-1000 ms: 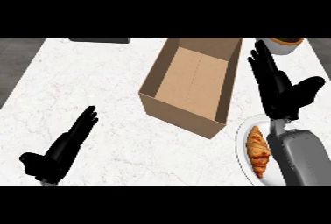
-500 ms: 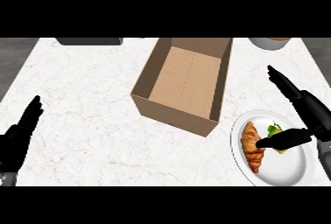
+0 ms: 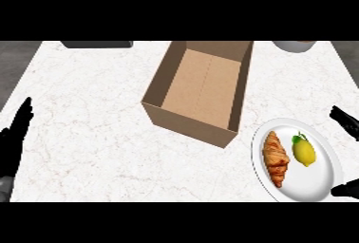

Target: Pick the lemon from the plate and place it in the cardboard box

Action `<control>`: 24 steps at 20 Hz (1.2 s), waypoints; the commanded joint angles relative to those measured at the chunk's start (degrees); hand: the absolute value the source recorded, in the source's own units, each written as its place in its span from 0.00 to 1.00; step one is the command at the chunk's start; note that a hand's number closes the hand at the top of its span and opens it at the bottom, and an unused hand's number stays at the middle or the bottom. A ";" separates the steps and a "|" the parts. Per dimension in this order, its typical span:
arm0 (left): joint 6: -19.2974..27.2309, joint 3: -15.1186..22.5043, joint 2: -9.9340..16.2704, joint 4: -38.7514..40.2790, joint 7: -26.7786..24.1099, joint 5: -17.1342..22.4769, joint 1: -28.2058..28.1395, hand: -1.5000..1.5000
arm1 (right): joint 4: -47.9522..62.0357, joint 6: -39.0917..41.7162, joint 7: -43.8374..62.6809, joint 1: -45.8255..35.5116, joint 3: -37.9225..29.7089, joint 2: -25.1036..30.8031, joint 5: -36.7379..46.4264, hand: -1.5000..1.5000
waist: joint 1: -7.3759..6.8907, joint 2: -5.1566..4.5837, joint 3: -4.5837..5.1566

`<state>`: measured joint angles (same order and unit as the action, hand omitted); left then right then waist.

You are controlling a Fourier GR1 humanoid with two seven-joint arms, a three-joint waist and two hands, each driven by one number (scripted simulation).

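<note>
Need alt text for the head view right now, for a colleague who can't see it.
A yellow lemon lies untouched beside a brown croissant on a white round plate, right of an open cardboard box. Both black hands, right and left, sit at the edges.

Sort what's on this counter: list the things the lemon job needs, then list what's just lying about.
Needed for the job:
lemon
plate
cardboard box
right hand, open beside the plate

Just lying about:
croissant, on the same plate
dark object at the far edge
bowl, far right
left hand, resting open at the left edge
</note>
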<state>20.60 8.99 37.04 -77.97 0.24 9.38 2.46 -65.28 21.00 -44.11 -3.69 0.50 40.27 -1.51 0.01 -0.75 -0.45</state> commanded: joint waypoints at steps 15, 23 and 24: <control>-2.01 -0.31 -1.75 4.00 0.87 -3.33 3.61 0.50 | 16.67 -5.46 -1.48 -19.20 17.00 9.81 35.91 0.00 | -1.77 0.45 0.43; -2.78 -3.49 -4.31 6.26 -1.25 -6.54 2.53 0.50 | 19.82 -3.46 1.68 -23.03 17.40 4.19 43.42 0.00 | -0.46 0.68 0.45; -3.05 -3.74 -4.45 4.65 1.61 -6.98 3.59 0.50 | 20.44 -3.71 1.37 -22.91 17.39 3.56 44.79 0.00 | -0.42 0.70 0.44</control>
<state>18.44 7.07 33.40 -73.55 1.99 3.56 6.50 -46.68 18.02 -42.95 -25.77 18.08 45.56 39.24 -0.71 -0.12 -0.01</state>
